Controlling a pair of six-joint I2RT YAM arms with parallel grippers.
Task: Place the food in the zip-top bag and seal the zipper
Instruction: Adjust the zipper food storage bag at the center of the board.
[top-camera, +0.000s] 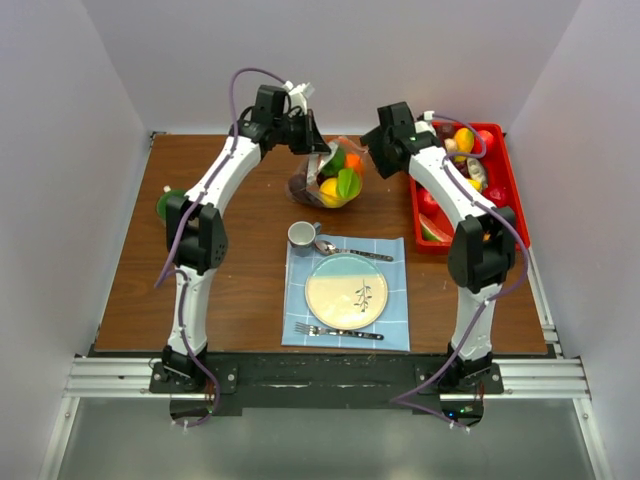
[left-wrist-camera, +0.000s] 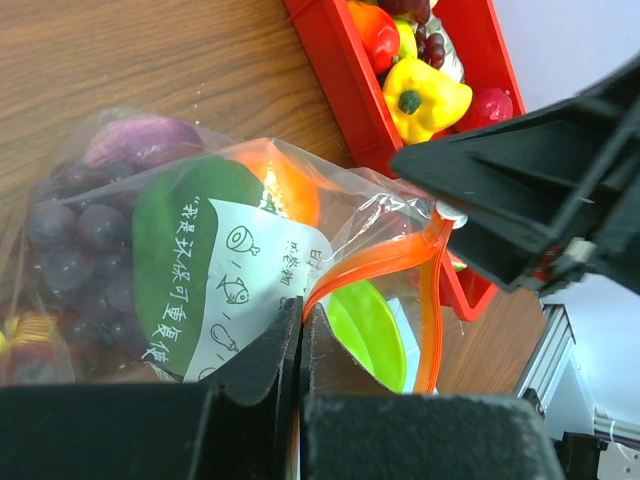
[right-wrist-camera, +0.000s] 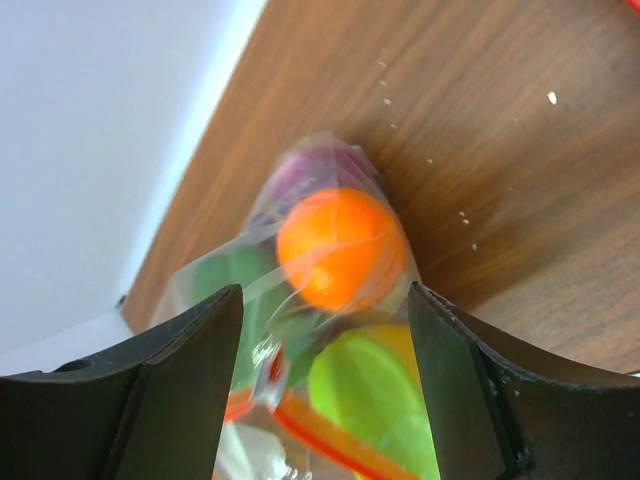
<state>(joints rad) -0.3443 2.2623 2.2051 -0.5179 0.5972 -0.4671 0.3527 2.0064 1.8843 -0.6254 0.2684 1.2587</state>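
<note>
The left arm (top-camera: 200, 215) rises from its base at the near left edge. It bends at the elbow over the left side of the table (top-camera: 130, 290), then reaches far and right towards the middle. Its wrist tips down, and the left gripper (left-wrist-camera: 301, 318) has its fingers pressed together, pinching the zipper (left-wrist-camera: 385, 262) at the bag's mouth.

The zip-top bag (left-wrist-camera: 365, 210) stands at the far middle of the table with its mouth up. It holds purple grapes (left-wrist-camera: 70, 240), a dark green piece, an orange fruit (right-wrist-camera: 340, 250) and a lime-green piece (left-wrist-camera: 370, 330). The orange-red strip curves apart at the mouth, so that end is not sealed. Nearer the bases lies a blue mat (top-camera: 395, 330) with a plate (top-camera: 330, 300) on it and a cup (top-camera: 302, 235) at its far left corner.

The right gripper (right-wrist-camera: 325, 300) hangs over the bag's right end, just beside the zipper. Its fingers are spread wide and clamp nothing. The right arm (top-camera: 470, 255) mirrors the left, its elbow over the red tray (top-camera: 508, 165) at the far right. More food lies in that tray, among it a yellow pepper (left-wrist-camera: 420, 100).
</note>
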